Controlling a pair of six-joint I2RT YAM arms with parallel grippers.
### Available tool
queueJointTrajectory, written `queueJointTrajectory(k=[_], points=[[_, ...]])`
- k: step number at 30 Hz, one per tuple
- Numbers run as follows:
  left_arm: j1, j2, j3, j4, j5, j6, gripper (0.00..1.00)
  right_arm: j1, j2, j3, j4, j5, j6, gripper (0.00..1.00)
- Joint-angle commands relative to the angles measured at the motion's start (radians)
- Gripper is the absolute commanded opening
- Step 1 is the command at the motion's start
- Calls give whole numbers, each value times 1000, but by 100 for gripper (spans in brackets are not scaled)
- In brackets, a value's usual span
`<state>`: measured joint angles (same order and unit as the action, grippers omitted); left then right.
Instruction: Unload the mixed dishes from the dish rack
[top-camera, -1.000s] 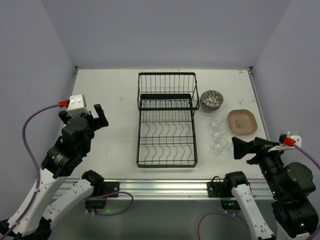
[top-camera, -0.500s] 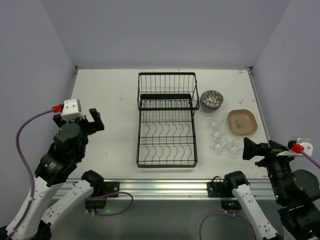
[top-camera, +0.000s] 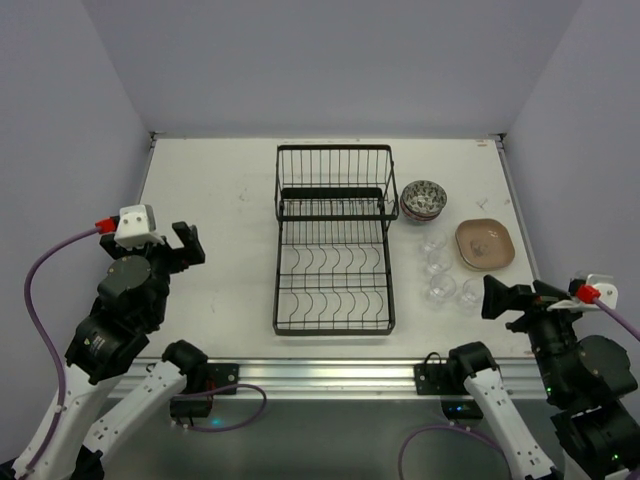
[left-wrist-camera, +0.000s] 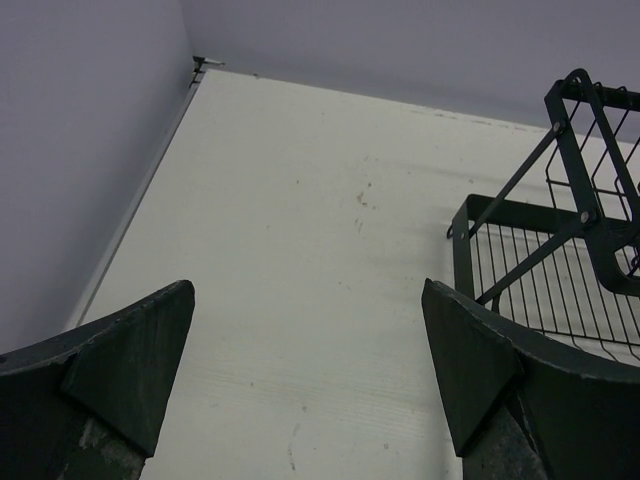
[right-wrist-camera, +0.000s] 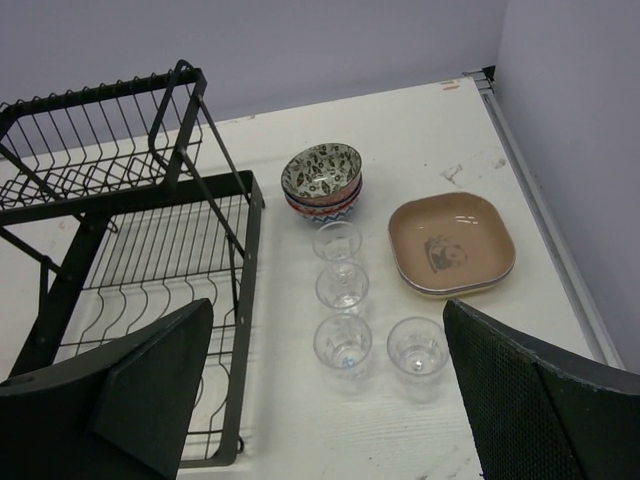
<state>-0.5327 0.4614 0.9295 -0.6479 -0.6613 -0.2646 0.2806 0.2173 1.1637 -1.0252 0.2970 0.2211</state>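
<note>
The black wire dish rack (top-camera: 277, 262) stands mid-table with nothing in it; it also shows in the right wrist view (right-wrist-camera: 250, 262) and at the right edge of the left wrist view (left-wrist-camera: 462, 232). To its right stand the stacked patterned bowls (top-camera: 424, 200) (right-wrist-camera: 322, 178), several clear glass cups (top-camera: 440, 289) (right-wrist-camera: 343, 341) and the stacked plates, tan on top (top-camera: 485, 244) (right-wrist-camera: 451, 244). My left gripper (top-camera: 187, 236) (left-wrist-camera: 306, 300) hangs open over bare table left of the rack. Near the front right edge, my right gripper (top-camera: 490, 297) (right-wrist-camera: 328, 320) is open beside the cups, holding nothing.
White table (top-camera: 230, 190) walled by pale purple panels on three sides. A metal rail (top-camera: 320, 372) runs along the near edge with both arm bases on it. Purple cables (top-camera: 45, 270) loop off each wrist.
My left arm has drawn back toward the near left corner. My right gripper has pulled back to the right, away from the cups. Both stay open; no dish has moved.
</note>
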Motion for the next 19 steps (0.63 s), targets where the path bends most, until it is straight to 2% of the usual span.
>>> queueJointTrajectory(k=[1, 10, 14, 19], points=[[7, -4, 2, 45, 12, 36, 100, 3, -4, -9, 36, -24, 3, 99], [7, -10, -32, 54, 26, 27, 100, 5, -13, -50, 88, -81, -2, 99], [7, -12, -52, 65, 63, 36, 100, 3, -45, -85, 140, -176, 0, 99], [5, -23, -52, 68, 78, 33, 100, 3, -15, -84, 107, -125, 20, 99]])
